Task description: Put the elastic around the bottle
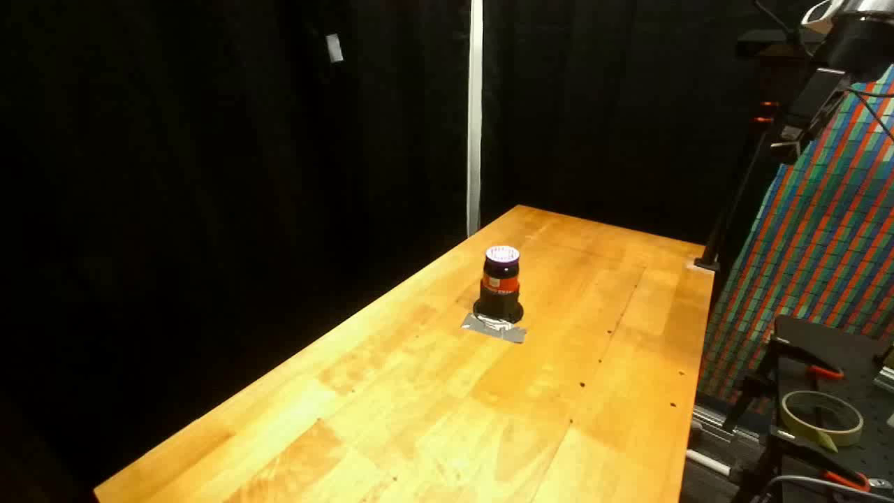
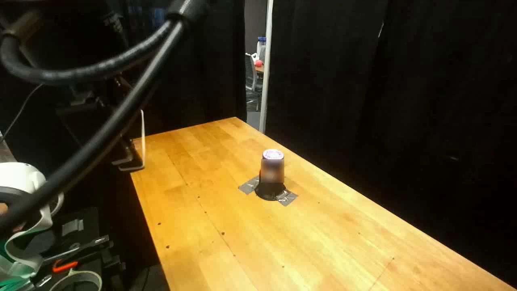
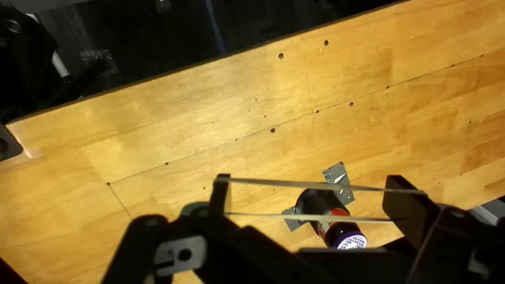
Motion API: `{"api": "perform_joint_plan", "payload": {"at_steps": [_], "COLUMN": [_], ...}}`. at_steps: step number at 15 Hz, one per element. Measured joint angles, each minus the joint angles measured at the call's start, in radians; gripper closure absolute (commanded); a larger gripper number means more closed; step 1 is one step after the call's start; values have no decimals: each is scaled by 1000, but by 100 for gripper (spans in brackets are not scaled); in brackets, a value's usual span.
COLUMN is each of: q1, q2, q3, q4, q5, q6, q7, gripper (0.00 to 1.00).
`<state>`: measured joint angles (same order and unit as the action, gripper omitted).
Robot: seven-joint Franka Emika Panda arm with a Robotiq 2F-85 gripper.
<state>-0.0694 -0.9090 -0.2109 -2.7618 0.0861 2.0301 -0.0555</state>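
The small dark bottle with a red-orange label and a white-topped purple cap stands upright on the table in both exterior views (image 1: 501,283) (image 2: 273,171); its body is blurred in one of them. It also shows in the wrist view (image 3: 341,228), beyond the jaws. Its lower part sits in a black holder (image 1: 499,306) taped to the table. My gripper (image 3: 311,189) is open. The pale elastic (image 3: 285,183) is stretched around its two spread fingertips as two strands. Both strands cross in front of the bottle in the wrist view; the elastic is not around it.
Grey tape strips (image 2: 286,197) (image 3: 340,179) hold the holder down on the wooden table (image 1: 419,405). A thin black pole (image 1: 730,202) stands at the far table corner. Thick black cables (image 2: 105,133) cross an exterior view. A tape roll (image 1: 822,418) lies beside the table.
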Motion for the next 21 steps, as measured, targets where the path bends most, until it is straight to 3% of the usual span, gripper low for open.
{"api": "perform_joint_plan", "payload": {"at_steps": [8,11,14,18,21], "q1": [0,8,55,60,66], "q2": [0,47,196,432,614], "q3": [1,37,124,260,316], "q4": [0,30,136,317,462], "q5": [0,0,-3,-31,-44], "q6": [-1,0,-10,-90,-92], "q7": [0,15,111,245,285], "gripper": [0,0,0,0,0]}}
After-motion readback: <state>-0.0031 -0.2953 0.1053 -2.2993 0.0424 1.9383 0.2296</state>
